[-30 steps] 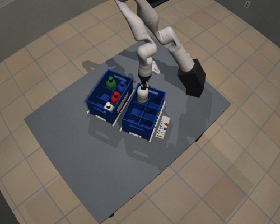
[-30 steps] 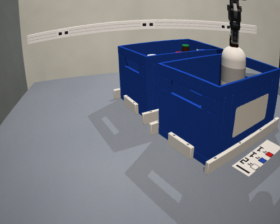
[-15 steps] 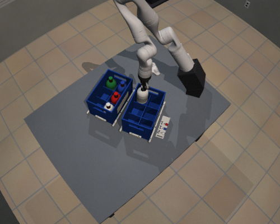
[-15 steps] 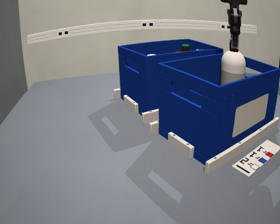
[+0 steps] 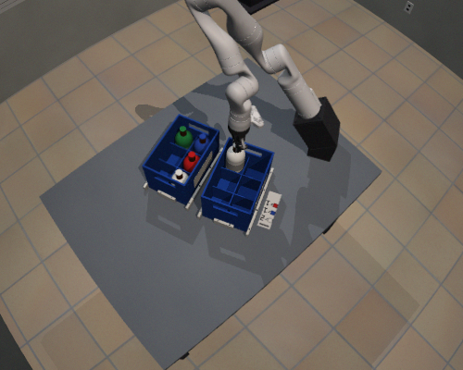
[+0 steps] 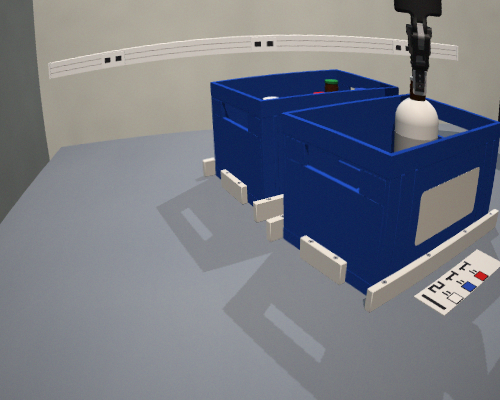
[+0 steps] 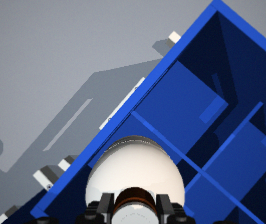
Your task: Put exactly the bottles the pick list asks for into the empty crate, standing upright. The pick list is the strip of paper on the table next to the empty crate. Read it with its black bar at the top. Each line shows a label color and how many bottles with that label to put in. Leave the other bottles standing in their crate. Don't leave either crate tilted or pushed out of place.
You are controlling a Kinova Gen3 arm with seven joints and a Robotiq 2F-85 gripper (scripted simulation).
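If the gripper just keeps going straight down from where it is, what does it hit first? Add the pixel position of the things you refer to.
Probably the floor of the crate (image 5: 261, 210) (image 6: 334, 220) (image 7: 176, 110) below, met by the white bottle (image 5: 235, 159) (image 6: 416, 120) (image 7: 134, 167) in its fingers; depth is hard to judge.

Bottle (image 5: 235, 159) (image 6: 416, 120) (image 7: 135, 170) in crate (image 5: 223, 210) (image 6: 334, 210) (image 7: 102, 136), strip (image 5: 269, 210) (image 6: 458, 283) beside

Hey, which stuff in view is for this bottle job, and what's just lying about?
For the job:
- pick list
- crate being filled
- white bottle in the jaws
- source crate
- red bottle
- blue bottle
- white bottle in the source crate

Not needed:
- green bottle, which stays put
- wall outlet
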